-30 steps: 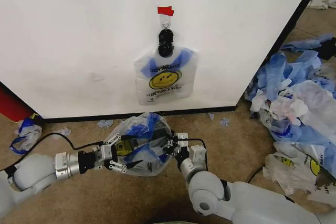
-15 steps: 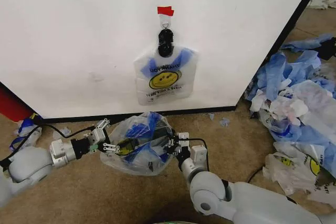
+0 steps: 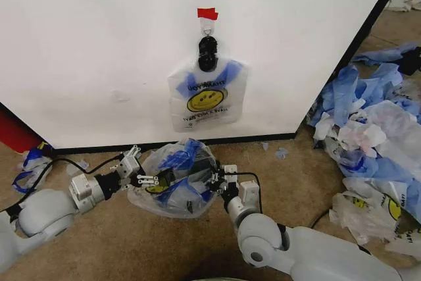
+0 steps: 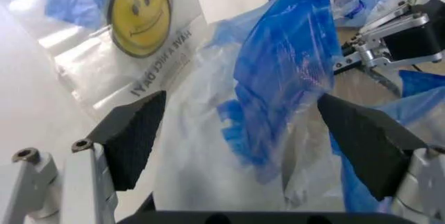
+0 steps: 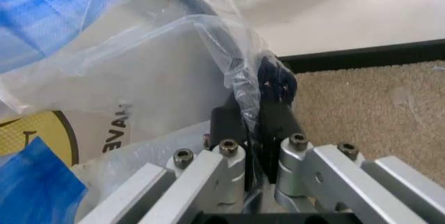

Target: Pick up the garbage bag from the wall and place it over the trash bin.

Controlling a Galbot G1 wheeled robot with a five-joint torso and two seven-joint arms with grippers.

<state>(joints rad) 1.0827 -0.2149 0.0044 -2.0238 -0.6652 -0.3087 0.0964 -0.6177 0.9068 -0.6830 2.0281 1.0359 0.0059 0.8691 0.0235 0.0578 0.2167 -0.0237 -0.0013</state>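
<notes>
Floor [image 3: 112, 241]: I'm seeing tan carpet running along black base strip [image 3: 171, 144] of wall [image 3: 99, 44]. Lying on it: heap of blue and white plastic sheets [image 3: 375, 143] spreading at right; small plastic scraps [image 3: 281, 153] sitting near strip; crumpled blue-white bag [image 3: 29, 166] resting at left; red object [image 3: 14, 131] standing at wall's left end.

Bright, even light; wrist views blur close up.
</notes>
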